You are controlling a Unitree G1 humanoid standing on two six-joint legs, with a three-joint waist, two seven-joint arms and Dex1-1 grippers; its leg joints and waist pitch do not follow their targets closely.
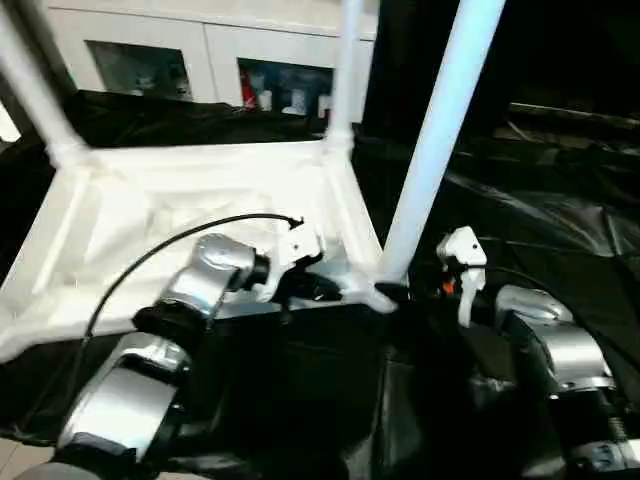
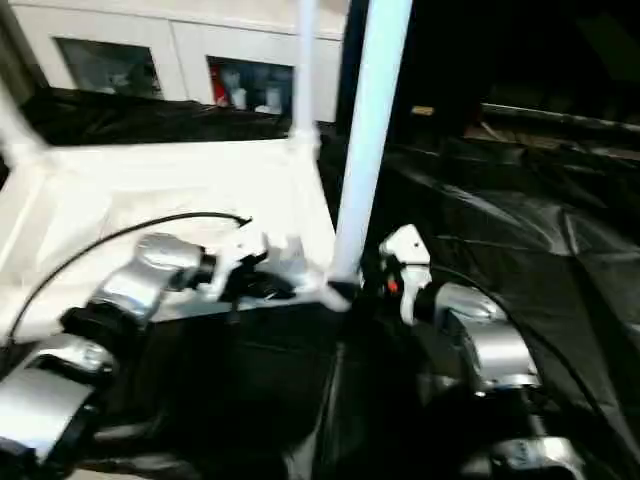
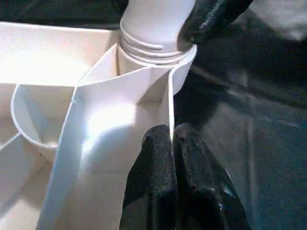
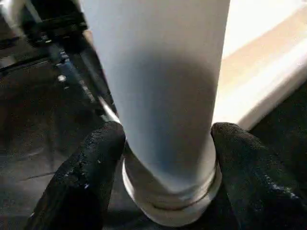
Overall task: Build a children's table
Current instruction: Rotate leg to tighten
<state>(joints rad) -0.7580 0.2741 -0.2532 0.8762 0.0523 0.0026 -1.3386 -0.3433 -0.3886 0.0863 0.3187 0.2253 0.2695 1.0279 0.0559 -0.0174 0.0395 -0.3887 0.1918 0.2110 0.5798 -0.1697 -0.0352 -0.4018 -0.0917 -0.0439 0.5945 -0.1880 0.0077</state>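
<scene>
The children's table lay upside down on black sheeting, its ribbed underside up, with a leg rising from the far left corner, one from the far right, and one from the near right corner socket. The left gripper, at the near edge left of that socket, had its fingers pressed together on the thin rim wall of the top. To the right, the near right leg stood in its socket, and the right gripper had its fingers apart either side of the leg's collared foot, touching or nearly so. The plastic looked light, stiff and smooth, so likely slippery; the collar low on the leg seemed the surest hold for pressing it home
</scene>
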